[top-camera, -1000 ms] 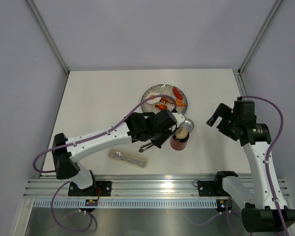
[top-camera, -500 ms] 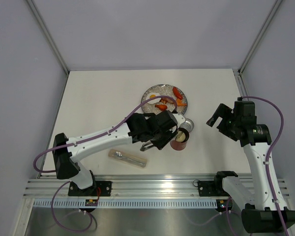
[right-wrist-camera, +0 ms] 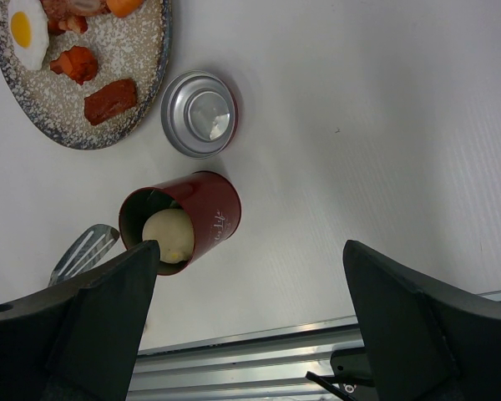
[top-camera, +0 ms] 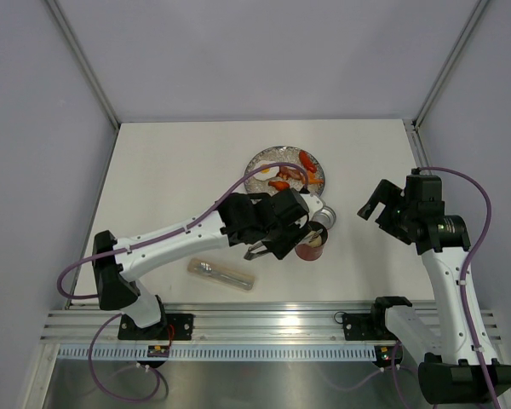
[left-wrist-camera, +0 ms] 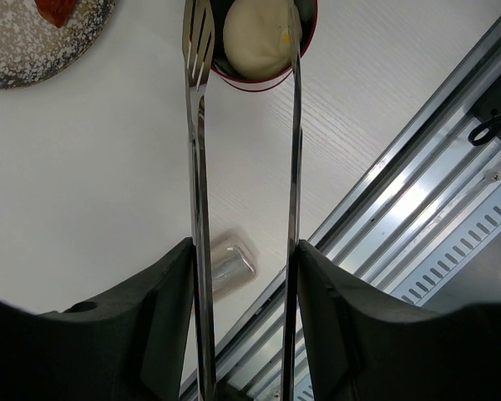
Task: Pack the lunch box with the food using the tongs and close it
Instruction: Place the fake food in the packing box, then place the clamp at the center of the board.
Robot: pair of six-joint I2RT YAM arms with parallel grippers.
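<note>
White table (top-camera: 170, 170) carries all: the right gripper (top-camera: 376, 200) hangs wide and empty at the side, the left gripper (left-wrist-camera: 244, 276) holds the tongs (left-wrist-camera: 199, 209) with their 2 tips apart over the red lunch box (right-wrist-camera: 209, 213), so I would lift them straight up, clear of the rim, leaving the pale ball (right-wrist-camera: 169, 236) inside.

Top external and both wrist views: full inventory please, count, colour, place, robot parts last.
table: one, white, under everything
plate: one, speckled grey, far centre
fried egg: one, white-yellow, on plate
sausages: two clear, red-brown, on plate
shrimp: count unclear, orange, on plate
lunch box: one, red, upright, open, near plate
pale ball: one, cream, inside lunch box
lid: one, silver underside up, beside plate
tongs: one, silver, in left gripper, tips at lunch box mouth
oblong case: one, silvery, near table edge
cables: two, purple, one per arm
left gripper: one, black, part open, holding tongs
right gripper: one, black, open, empty, right side
</note>
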